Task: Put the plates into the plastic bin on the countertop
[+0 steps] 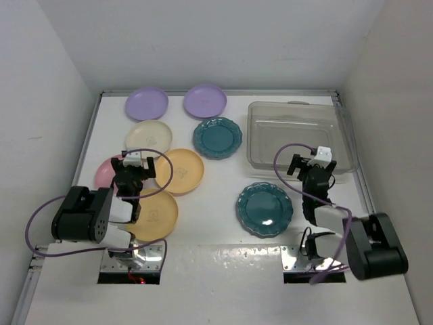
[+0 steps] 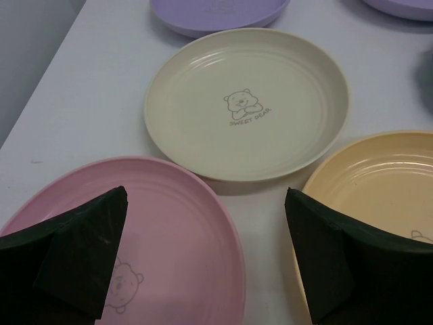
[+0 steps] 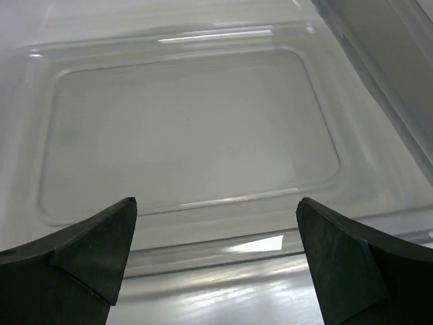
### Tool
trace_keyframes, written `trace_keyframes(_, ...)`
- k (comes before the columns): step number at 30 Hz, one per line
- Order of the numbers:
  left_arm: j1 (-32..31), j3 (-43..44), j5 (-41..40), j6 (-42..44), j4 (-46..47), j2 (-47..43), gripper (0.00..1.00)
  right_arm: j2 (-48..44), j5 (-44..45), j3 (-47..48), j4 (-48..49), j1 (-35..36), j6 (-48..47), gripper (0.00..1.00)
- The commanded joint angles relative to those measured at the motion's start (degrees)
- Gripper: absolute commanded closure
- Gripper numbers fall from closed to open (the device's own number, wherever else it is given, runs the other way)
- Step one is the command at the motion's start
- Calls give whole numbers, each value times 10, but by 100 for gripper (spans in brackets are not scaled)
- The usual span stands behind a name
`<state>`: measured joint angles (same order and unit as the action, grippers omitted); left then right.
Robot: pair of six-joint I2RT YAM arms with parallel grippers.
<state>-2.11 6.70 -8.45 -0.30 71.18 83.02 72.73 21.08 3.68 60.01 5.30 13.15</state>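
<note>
Eight plates lie on the white countertop point(image 1: 216, 186): two lavender point(image 1: 146, 103) point(image 1: 206, 100), one cream point(image 1: 148, 135), one pink point(image 1: 107, 172), two yellow-orange point(image 1: 181, 170) point(image 1: 157, 214), two dark teal point(image 1: 217, 137) point(image 1: 264, 208). The clear plastic bin point(image 1: 294, 135) stands at the back right with nothing in it. My left gripper point(image 1: 135, 162) is open and empty above the gap between the pink plate point(image 2: 169, 237) and a yellow-orange plate point(image 2: 379, 176); the cream plate point(image 2: 247, 101) lies ahead. My right gripper point(image 1: 312, 160) is open and empty over the bin's near rim point(image 3: 203, 247).
White walls bound the countertop on the left, back and right. The bin sits close to the right wall. A lavender plate point(image 2: 216, 13) lies beyond the cream one. Both arm bases stand at the near edge.
</note>
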Motion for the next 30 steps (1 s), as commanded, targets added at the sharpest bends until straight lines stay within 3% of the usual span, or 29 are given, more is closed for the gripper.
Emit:
trace_keyframes(1,-6,8,-8,-4,23,-12,0,-105,11,87,-252,36,-40,0)
trace_keyframes(2,-6,8,-8,-4,40,-12,0,-126,16,111,-283,45,-60,0)
trace_keyframes(3,-6,8,-18,-4,28,-22,0,-160,25,137,-387,65,-126,0)
trace_keyframes(4,-6,27,-4,-11,-52,-53,0,-183,28,236,-423,85,-170,0)
trace_keyframes(5,10,140,61,32,-297,-132,0,-187,37,274,-456,108,-195,0)
trace_keyframes(6,10,214,87,81,-409,-155,0,-173,61,404,-559,121,-310,0)
trace_keyframes(7,10,354,85,150,-583,-163,0,-163,75,447,-590,174,-357,0)
trace_keyframes(8,10,420,60,167,-650,-163,0,-131,97,486,-620,196,-504,0)
trace_keyframes(9,10,475,22,173,-696,-157,0,-94,190,571,-628,218,-545,0)
trace_keyframes(11,22,578,-114,173,-763,-151,0,-44,294,618,-608,297,-581,0)
trace_keyframes(12,30,631,-195,142,-814,-142,0,-14,303,703,-574,331,-518,0)
trace_keyframes(13,36,658,-210,128,-853,-135,0,6,281,744,-630,349,-367,0)
trace_keyframes(14,42,682,-202,121,-899,-129,0,14,-10,825,-852,340,-217,0)
trace_keyframes(16,54,699,-157,100,-993,-129,0,33,-207,834,-828,298,-91,0)
trace_keyframes(18,54,650,-133,92,-1014,-171,0,43,-196,771,-794,339,-27,3)
trace_keyframes(19,54,628,-101,92,-1014,-188,0,46,-137,760,-808,370,-23,3)
trace_keyframes(20,54,608,-64,104,-1025,-203,0,47,-73,759,-823,401,-13,5)
trace_keyframes(22,46,582,-14,122,-1041,-234,0,33,-33,750,-915,419,8,5)
trace_keyframes(23,46,576,16,122,-1041,-243,0,10,-52,740,-992,407,72,3)
trace_keyframes(26,28,560,89,111,-1041,-265,0,-97,-131,626,-1046,330,193,3)
trace_keyframes(27,28,553,105,106,-1041,-265,0,-126,-133,560,-1083,316,253,7)
trace_keyframes(28,28,553,119,88,-1041,-258,0,-216,-129,497,-1097,282,319,10)
trace_keyframes(29,28,553,130,78,-1041,-258,0,-247,-104,448,-1137,271,351,14)
trace_keyframes(30,28,553,136,71,-1041,-251,1,-273,-95,427,-1188,263,441,15)
